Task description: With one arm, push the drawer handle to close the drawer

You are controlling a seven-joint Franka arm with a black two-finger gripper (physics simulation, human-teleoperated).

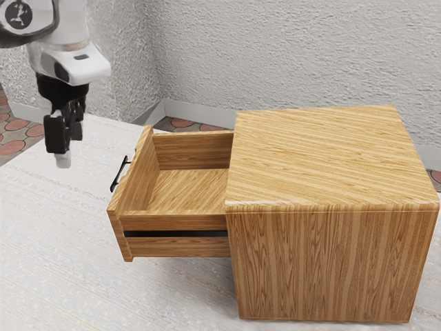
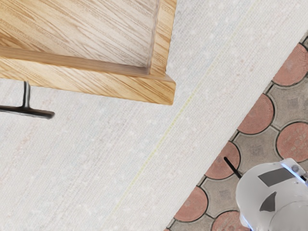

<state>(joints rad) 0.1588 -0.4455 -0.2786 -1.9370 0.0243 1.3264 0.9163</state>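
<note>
My gripper hangs at the exterior view's left, above the table and apart from the drawer, its two fingers standing apart with nothing between them. The wooden drawer is pulled well out of its cabinet, and its inside is bare. On the drawer's front is a black bar handle, facing the gripper's side. Seen in the wrist view, the handle has one end and a post in sight, beside the drawer's front corner.
A white table carries the cabinet. Behind it rise textured grey walls. In the wrist view the table's edge borders a tiled floor, with a white rounded machine part over the tiles.
</note>
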